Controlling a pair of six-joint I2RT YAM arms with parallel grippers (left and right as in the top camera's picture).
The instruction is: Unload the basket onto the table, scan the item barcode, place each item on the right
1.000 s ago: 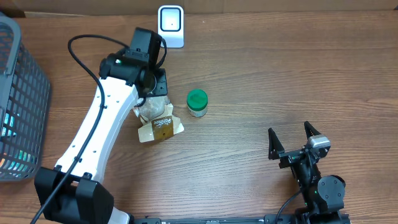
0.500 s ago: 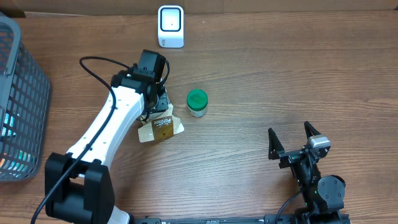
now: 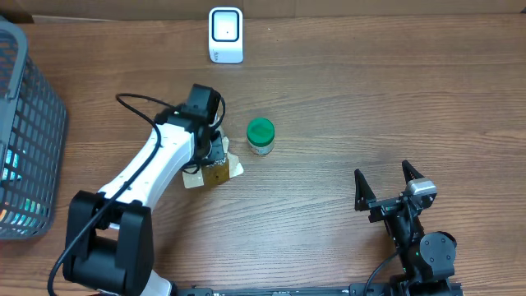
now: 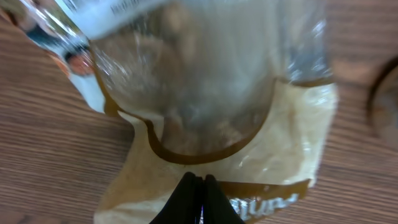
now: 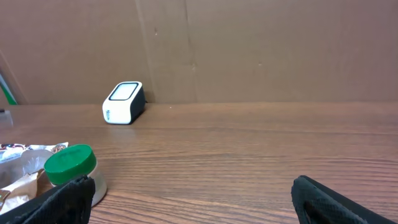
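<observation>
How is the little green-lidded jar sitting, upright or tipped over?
Upright. The jar shows its round lid from above, and from the side it stands on its base, lid on top.

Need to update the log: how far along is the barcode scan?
Done: the left hand is at the snack bag, and its fingers look shut just above it. In hand: lowering the empty fingers; the bag lies on the table, not yet lifted. Left: carry it to the white scanner at the far edge and show the barcode. The right hand sits open and idle, and the green-lidded jar is untouched.
</observation>
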